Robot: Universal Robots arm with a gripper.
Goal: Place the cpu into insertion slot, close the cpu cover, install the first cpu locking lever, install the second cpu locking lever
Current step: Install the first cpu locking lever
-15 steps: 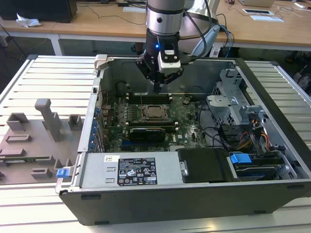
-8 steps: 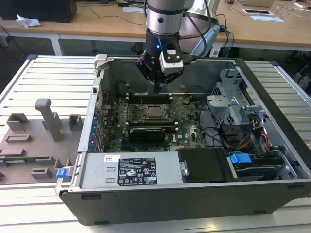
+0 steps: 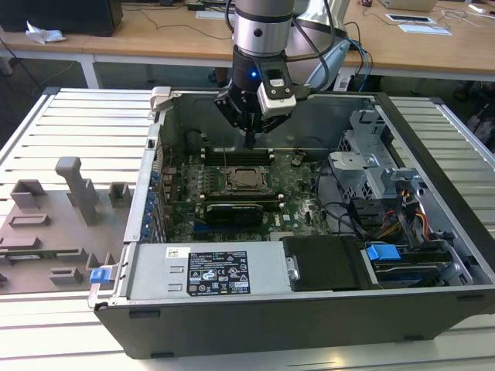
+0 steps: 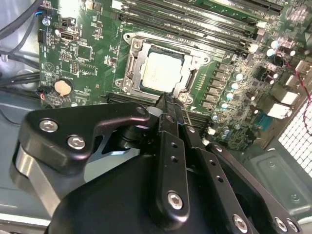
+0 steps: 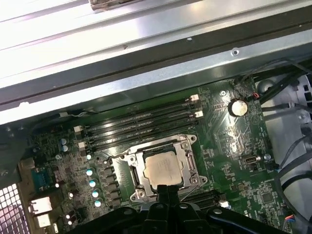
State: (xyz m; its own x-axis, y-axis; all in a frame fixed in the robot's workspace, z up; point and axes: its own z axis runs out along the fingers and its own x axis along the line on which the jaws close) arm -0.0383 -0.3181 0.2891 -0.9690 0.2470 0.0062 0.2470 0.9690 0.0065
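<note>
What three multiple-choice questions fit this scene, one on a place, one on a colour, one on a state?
1. Where is the cpu? A in the slot B on a tray C on a desk
2. What colour is the board? A green B red C blue
3. How is the cover? A standing open B down around the cpu C taken off
A: its pale top shows inside the slot. A: it looks green in both wrist views. B: the frame lies flat round the cpu.
</note>
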